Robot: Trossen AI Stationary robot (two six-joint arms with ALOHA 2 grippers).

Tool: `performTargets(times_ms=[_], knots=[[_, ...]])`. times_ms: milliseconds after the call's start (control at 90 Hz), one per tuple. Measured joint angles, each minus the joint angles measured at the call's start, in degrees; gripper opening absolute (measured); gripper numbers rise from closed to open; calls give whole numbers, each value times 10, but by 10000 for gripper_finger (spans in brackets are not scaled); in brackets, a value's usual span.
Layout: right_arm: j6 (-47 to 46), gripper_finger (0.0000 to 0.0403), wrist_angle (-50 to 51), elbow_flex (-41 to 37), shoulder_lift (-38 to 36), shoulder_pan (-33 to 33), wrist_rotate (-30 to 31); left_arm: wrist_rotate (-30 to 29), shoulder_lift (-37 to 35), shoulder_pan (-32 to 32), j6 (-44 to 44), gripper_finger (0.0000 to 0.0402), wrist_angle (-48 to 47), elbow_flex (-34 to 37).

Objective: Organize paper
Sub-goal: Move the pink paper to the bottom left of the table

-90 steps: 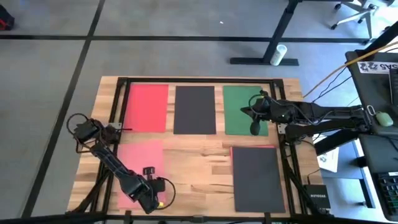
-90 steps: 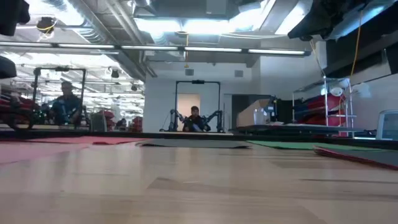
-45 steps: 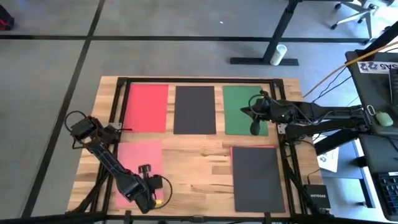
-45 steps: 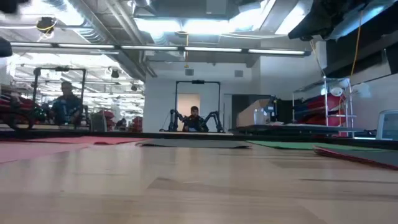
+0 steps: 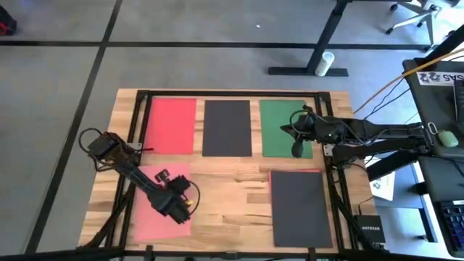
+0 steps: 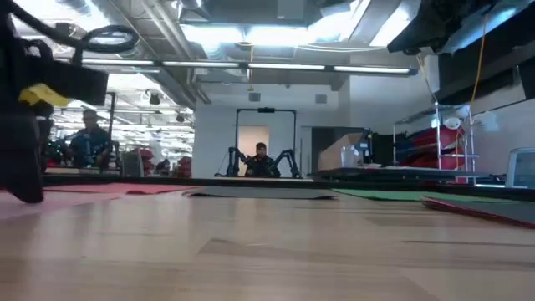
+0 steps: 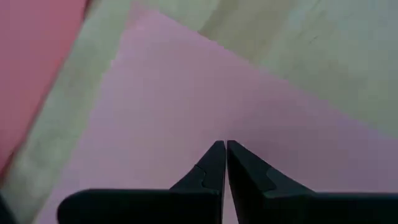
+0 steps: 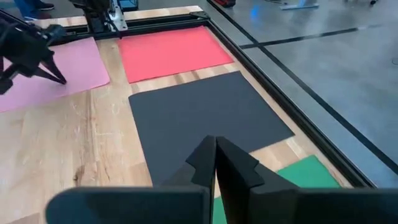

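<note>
Five sheets of paper lie flat on the counter (image 5: 232,185): red sheet (image 5: 172,125), black sheet (image 5: 228,127) and green sheet (image 5: 283,129) in a far row; pink sheet (image 5: 163,206) near left; second black sheet (image 5: 300,208) near right, a red edge showing beneath it; each runs its long axis near-to-far, short edges facing the row opposite; judged thin, light, limp, prone to slide; best taken at an edge or corner, or dragged by pressing down; left hand (image 5: 161,176) sits over the pink sheet's right half, fingers closed together, holding nothing; right hand (image 5: 288,129) waits above the green sheet, fingers shut, empty.
</note>
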State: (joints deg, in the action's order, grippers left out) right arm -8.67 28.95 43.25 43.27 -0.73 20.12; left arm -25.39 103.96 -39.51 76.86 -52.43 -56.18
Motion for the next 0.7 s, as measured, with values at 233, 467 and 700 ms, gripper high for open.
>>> performTargets(times_ms=[233, 467, 700], knots=[[0, 0, 1, 0, 0, 0, -3, -5, -1, 3, -19, 0, 35, 0], [0, 0, 1, 0, 0, 0, -3, -1, 0, 2, -24, 0, 33, -2], [0, 0, 1, 0, 0, 0, -3, 2, 0, 1, -26, 0, 25, -3]])
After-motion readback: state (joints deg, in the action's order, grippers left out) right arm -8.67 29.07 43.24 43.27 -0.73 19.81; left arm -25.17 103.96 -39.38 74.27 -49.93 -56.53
